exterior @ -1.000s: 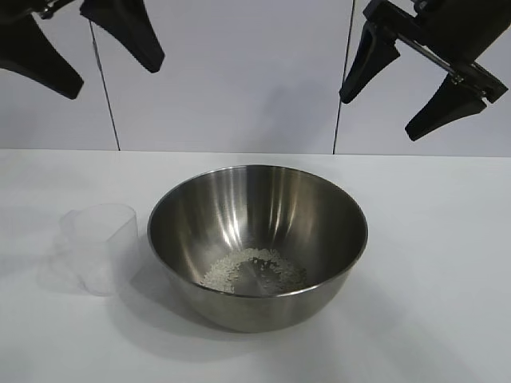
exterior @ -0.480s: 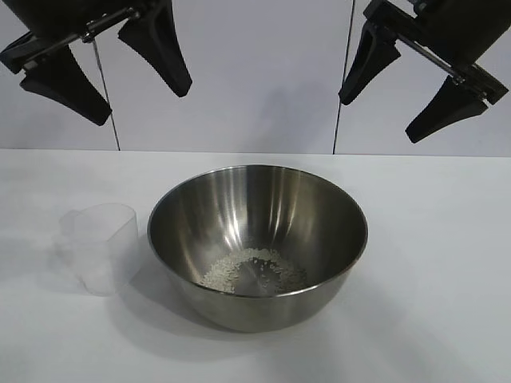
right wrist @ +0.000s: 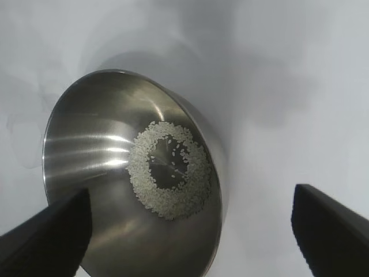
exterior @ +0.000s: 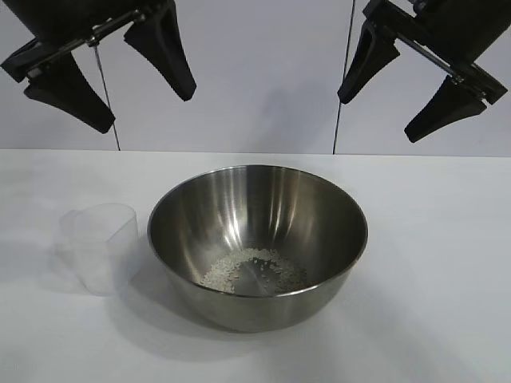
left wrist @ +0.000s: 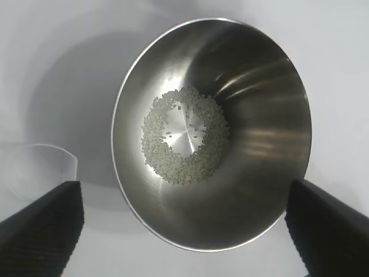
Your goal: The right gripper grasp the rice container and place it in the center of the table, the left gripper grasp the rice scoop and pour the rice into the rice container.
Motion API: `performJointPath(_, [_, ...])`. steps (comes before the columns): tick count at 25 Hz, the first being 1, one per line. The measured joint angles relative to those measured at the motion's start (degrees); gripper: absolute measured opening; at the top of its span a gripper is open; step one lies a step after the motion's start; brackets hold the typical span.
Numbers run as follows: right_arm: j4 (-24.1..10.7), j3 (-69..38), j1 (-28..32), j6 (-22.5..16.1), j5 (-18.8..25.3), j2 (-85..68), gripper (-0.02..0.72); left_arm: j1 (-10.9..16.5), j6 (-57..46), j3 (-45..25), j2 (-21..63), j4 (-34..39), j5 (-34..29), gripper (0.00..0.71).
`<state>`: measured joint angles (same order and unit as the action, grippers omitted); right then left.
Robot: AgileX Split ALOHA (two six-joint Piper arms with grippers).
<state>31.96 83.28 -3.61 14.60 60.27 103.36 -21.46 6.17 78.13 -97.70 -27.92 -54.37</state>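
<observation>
1. Exterior view: the left claw is hanging high at the frame's 11 o'clock with its jaws spread wide, pinching nothing. The rice scoop is standing upright on the counter, below it toward 6 o'clock, just beside the rice container at that bowl's 9 o'clock. The right claw is hovering at 1 o'clock, spread and empty, farther from the scoop, so the left arm is the nearer one

2. Left wrist view: the bowl is filling the frame between the spread fingers, with the rice lying as a ring on its bottom; the scoop's rim is showing at the bowl's 9 o'clock

3. Right wrist view: the bowl and its rice ring are lying between the spread fingers; the scoop is showing faintly at the left edge

4. Count: one bowl, one scoop, one patch of rice, two claws
</observation>
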Motion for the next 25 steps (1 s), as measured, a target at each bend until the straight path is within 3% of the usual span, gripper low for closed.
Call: performJointPath(25, [0.0, 0.0, 0.0, 0.0, -0.2, 0.0, 0.651, 0.1, -7.1, 0.0, -0.8, 3.0, 2.1, 0.685])
